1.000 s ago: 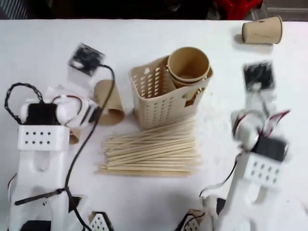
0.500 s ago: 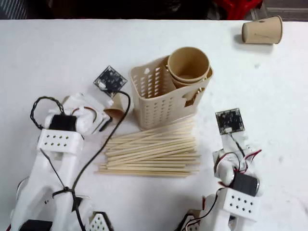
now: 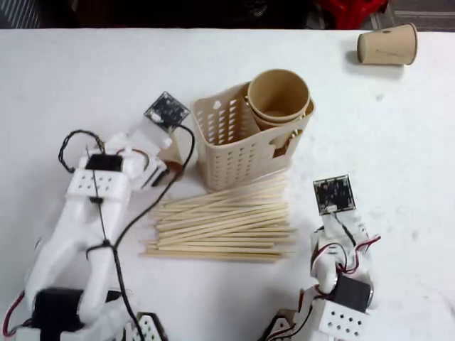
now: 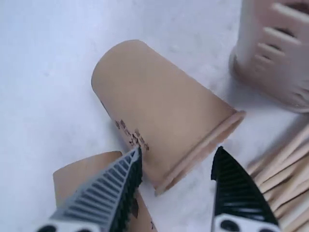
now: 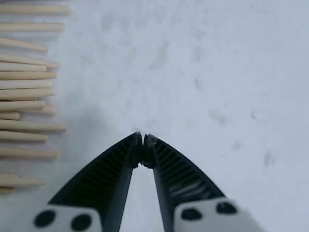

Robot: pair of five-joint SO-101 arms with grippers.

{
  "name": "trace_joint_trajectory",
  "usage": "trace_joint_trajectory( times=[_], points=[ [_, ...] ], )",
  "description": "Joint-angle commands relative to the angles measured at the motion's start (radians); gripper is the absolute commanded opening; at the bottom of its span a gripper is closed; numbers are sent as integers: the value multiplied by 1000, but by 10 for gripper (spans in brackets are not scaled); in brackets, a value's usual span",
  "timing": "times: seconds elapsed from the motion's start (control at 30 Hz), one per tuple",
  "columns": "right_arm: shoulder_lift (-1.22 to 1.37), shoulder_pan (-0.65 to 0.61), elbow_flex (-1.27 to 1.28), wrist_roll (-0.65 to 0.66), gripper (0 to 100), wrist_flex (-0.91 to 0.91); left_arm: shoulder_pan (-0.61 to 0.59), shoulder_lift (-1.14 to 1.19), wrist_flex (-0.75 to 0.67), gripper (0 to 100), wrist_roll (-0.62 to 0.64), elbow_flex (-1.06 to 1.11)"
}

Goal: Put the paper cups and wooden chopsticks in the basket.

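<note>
The jaws of the left gripper (image 4: 178, 153) stand open, with the grey finger over the wall of a paper cup (image 4: 159, 111) and the black finger just past its rim. We cannot tell whether either finger touches it. The jaws of the right gripper (image 5: 142, 137) are closed tip to tip on nothing, over the bare table (image 5: 217, 72).

The paper cup is brown with dark printed marks and a rolled rim. It lies on its side on the table, its rim end towards the chopsticks (image 3: 220, 224). A second cup (image 4: 82, 169) lies on its side just beside it, partly under the grey finger.

The chopsticks are pale wooden sticks in a loose flat pile, just beside the near side of the basket (image 3: 227, 153). Their ends lie near the right gripper.

The basket is a cream plastic container with slotted walls. It holds the stacked cups (image 3: 279, 96), nested mouth up at its right end.

A far cup (image 3: 387, 44) lies on its side at the table's back right, well apart from the rest.
</note>
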Motion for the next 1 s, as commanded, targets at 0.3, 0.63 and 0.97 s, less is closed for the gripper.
trace_joint_trajectory(
  times=[0.3, 0.63, 0.97],
  points=[
    [-93, 5, 34, 11, 19, 18, -5, 28, -48, 237, 74, -126],
    [-91, 5, 34, 11, 19, 18, -5, 28, -60, 234, 107, -121],
    [-91, 5, 34, 11, 19, 18, -1, 31, -101, 210, 137, -120]
  ],
)
